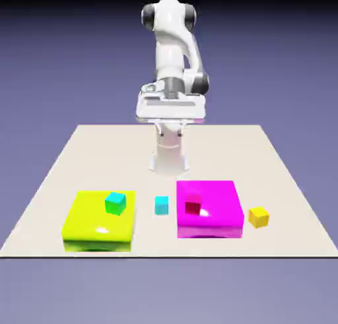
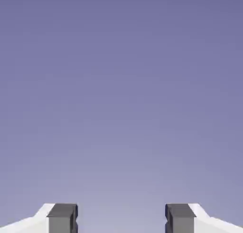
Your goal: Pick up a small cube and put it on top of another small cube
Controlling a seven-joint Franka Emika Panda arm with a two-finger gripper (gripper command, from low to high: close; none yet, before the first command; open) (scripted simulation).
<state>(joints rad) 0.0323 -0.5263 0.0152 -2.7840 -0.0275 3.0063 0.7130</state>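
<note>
Yellow-orange cube: on the table, near its front right corner in the exterior view, just beside the magenta slab; the light cyan cube lies beyond that slab. Gripper jaws stand wide.

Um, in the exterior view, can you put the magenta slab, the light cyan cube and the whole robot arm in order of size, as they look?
1. White robot arm
2. Magenta slab
3. Light cyan cube
</note>
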